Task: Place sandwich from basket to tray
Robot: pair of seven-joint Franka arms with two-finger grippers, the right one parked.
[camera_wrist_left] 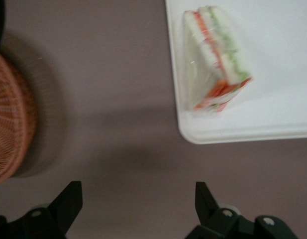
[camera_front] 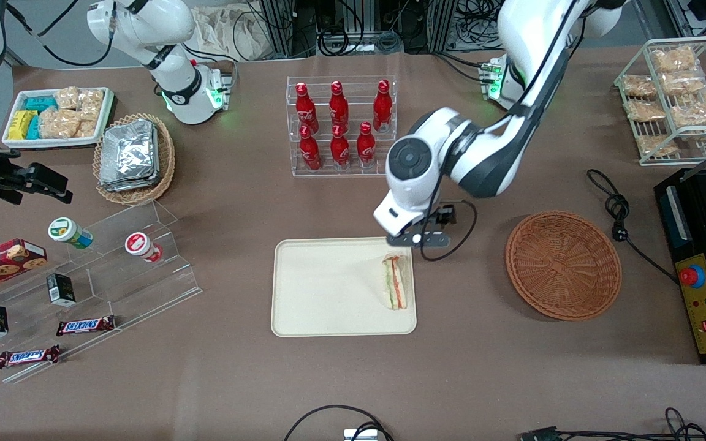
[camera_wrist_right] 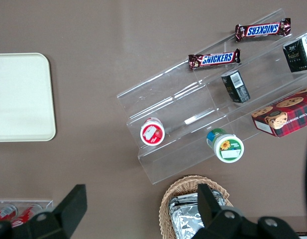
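The sandwich (camera_front: 394,282) lies on the cream tray (camera_front: 328,288), close to the tray edge that faces the reddish-brown basket (camera_front: 563,264). The basket has nothing in it. My left gripper (camera_front: 420,237) hovers over the bare table just off the tray's corner, farther from the front camera than the sandwich, between tray and basket. In the left wrist view the gripper (camera_wrist_left: 138,204) is open and empty, its black fingertips (camera_wrist_left: 68,199) wide apart over brown table, apart from the sandwich (camera_wrist_left: 215,59) on the tray (camera_wrist_left: 272,114) and from the basket (camera_wrist_left: 9,124).
A clear rack of red bottles (camera_front: 341,125) stands farther from the front camera than the tray. A black cable (camera_front: 619,211) and a black machine (camera_front: 705,263) lie at the working arm's end. An acrylic step stand (camera_front: 114,263) with snacks lies toward the parked arm's end.
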